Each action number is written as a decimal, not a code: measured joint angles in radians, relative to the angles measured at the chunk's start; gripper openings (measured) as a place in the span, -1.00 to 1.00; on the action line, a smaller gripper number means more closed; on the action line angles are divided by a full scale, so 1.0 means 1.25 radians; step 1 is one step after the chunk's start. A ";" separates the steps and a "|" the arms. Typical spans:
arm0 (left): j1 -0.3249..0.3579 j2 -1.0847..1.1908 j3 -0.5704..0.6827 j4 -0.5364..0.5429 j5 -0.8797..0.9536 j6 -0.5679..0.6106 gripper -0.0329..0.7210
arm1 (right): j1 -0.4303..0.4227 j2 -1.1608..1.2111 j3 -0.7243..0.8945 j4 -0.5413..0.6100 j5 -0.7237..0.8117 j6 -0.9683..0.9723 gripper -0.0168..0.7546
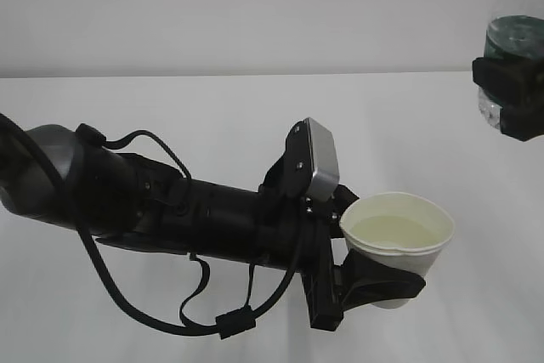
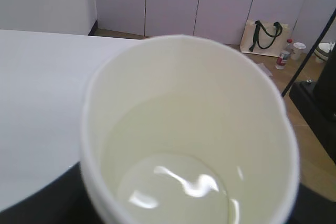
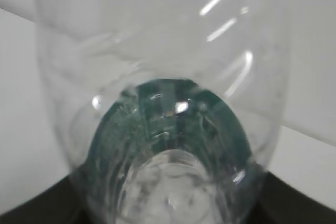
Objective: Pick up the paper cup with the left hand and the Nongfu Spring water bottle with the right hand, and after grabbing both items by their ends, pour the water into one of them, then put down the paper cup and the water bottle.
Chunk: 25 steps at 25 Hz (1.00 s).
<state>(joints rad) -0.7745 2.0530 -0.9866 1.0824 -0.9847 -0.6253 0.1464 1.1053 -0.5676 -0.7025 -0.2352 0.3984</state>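
The white paper cup [image 1: 399, 229] is held above the table, upright, with water pooled inside it. My left gripper [image 1: 384, 280] is shut on the cup's lower body, and one black finger [image 1: 374, 286] wraps its front. In the left wrist view the paper cup [image 2: 189, 129] fills the frame, with water glinting at its bottom. At the upper right, my right gripper [image 1: 512, 101] is shut on the Nongfu Spring water bottle [image 1: 514, 36], well above and right of the cup. The bottle [image 3: 163, 103] shows clear ribbed plastic and its dark green label up close.
A white table [image 1: 212, 116] meets a pale wall behind. Past the table's edge in the left wrist view, a cream tote bag [image 2: 265, 38], small bottles [image 2: 283, 59] and a dark stand [image 2: 317, 98] sit on the floor.
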 joint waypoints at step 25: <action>0.000 0.000 0.000 -0.043 0.003 0.000 0.33 | 0.000 0.199 0.000 0.265 -0.234 -0.123 0.09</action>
<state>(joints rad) -0.7745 2.0530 -0.9866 1.0293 -0.9806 -0.6253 0.1464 1.3537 -0.5676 -0.3710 -0.5278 0.2449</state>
